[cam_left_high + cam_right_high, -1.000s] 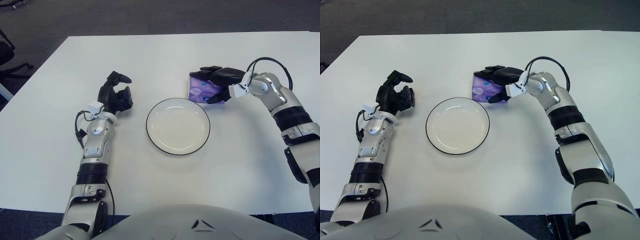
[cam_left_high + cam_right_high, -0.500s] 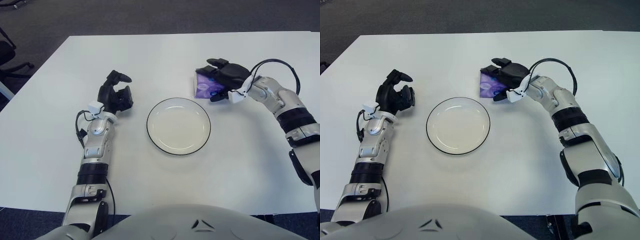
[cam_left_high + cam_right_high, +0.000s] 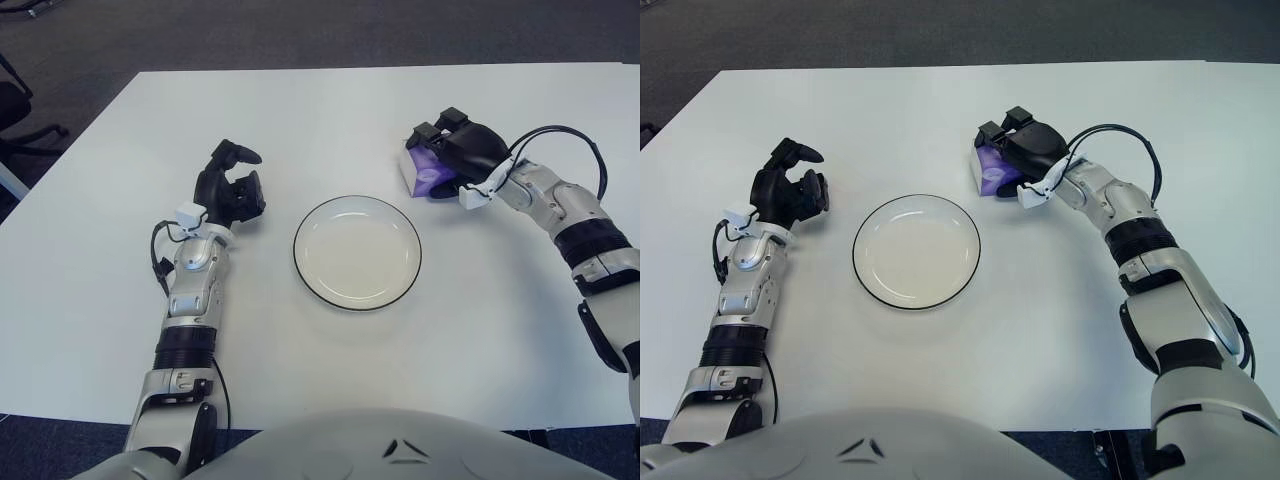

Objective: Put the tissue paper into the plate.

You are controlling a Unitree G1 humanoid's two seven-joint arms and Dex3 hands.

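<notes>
The right hand (image 3: 462, 148) has its dark fingers closing around the purple tissue pack (image 3: 422, 172). The pack is tipped up on its side, just past the far right edge of the plate (image 3: 357, 251), on the white table (image 3: 320, 110). The left hand (image 3: 230, 188) rests on the table, fingers curled, holding nothing.

Purple tissue pack (image 3: 422, 170) tilted up beside an empty black-rimmed white plate (image 3: 357, 251)
</notes>
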